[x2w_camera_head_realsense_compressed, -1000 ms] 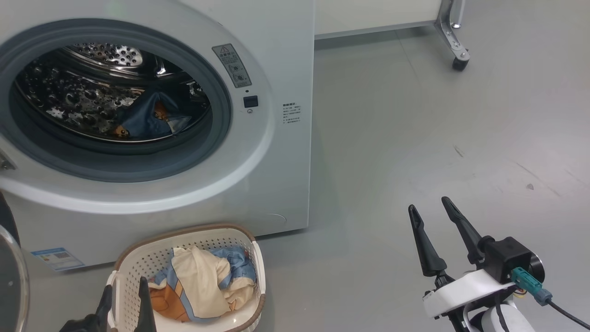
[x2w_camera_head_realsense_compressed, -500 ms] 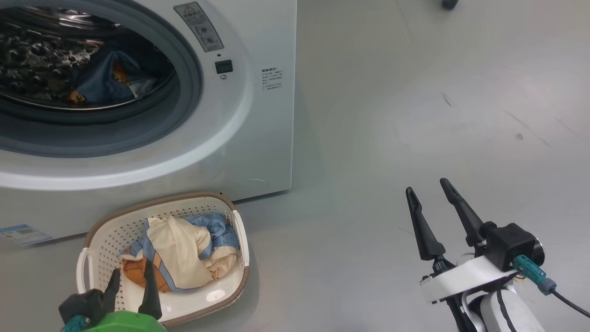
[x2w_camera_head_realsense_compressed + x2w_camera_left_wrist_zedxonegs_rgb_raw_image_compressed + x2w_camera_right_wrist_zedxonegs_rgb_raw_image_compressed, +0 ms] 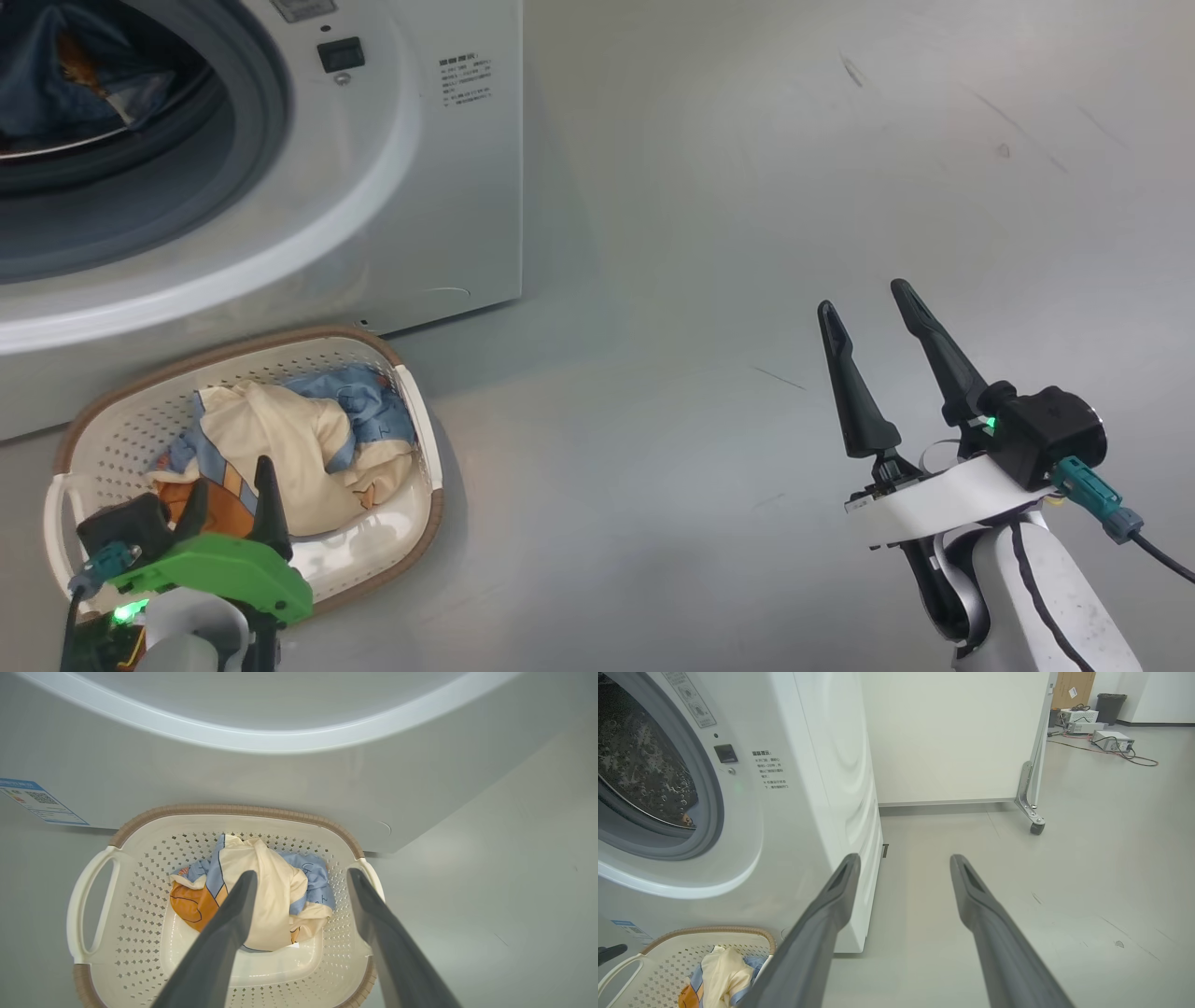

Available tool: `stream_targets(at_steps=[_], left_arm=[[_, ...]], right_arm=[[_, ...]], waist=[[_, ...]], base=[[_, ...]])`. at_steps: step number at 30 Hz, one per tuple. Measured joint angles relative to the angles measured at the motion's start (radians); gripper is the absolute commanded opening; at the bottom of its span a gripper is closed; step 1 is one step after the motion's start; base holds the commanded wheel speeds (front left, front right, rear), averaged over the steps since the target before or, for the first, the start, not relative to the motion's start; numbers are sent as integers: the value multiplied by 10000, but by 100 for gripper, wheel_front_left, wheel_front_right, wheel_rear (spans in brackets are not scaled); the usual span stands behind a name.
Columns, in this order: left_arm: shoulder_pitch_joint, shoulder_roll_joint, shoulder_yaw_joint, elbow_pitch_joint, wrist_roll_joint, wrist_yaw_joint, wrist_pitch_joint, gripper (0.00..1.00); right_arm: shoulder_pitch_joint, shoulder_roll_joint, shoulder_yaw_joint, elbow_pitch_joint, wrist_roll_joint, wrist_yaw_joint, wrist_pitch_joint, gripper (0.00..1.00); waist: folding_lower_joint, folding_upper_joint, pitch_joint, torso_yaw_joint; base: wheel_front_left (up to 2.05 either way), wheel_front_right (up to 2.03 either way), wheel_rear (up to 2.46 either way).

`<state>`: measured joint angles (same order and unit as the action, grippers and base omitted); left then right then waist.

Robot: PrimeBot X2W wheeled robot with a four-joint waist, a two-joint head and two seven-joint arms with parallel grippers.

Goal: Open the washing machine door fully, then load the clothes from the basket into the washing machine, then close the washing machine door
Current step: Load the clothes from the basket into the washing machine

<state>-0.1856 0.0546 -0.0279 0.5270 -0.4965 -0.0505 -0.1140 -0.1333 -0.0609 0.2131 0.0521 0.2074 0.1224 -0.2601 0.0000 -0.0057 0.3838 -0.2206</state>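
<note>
**Head view: both grippers open, clothes in basket and drum**

The basket [image 3: 131, 425] sits on the grey floor [image 3: 747, 233], just beside the lower front of the washing machine [image 3: 448, 187]. A crumpled bundle of clothes [image 3: 280, 439] lies inside it: cream fabric on top, light blue and orange beneath. The left gripper [image 3: 233, 478] hangs over the basket's near side with its 2 dark fingers spread wide and nothing between them. In the left wrist view 1 finger crosses the cream fabric and the other lines up with the basket's side handle; whether either touches cannot be told.

The machine's grey gasket [image 3: 233, 140] rings an uncovered mouth, and another piece of blue fabric with an orange patch [image 3: 65, 75] lies inside the drum. A blue label sticker [image 3: 37, 802] marks the lower front panel.

The right gripper [image 3: 864, 297] is well apart from the basket, over bare floor, fingers wide and empty. The right wrist view shows a white partition [image 3: 952, 737] on a caster [image 3: 1036, 828] behind the machine.
</note>
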Motion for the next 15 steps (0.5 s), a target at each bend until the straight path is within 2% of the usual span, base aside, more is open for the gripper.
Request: stream_targets(at_steps=[8,15], left_arm=[[-769,272,107,963,15,79,562,100],[-1386,290,341,1737,-368,163,1041,100]], right_arm=[[-332,48,-61,-75,2,0,0,100],[-572,86,-84,-123,8,0,0,100]], waist=[[0,0,866,-451],[1,0,1478,-733]], base=[[0,0,0],[0,0,0]])
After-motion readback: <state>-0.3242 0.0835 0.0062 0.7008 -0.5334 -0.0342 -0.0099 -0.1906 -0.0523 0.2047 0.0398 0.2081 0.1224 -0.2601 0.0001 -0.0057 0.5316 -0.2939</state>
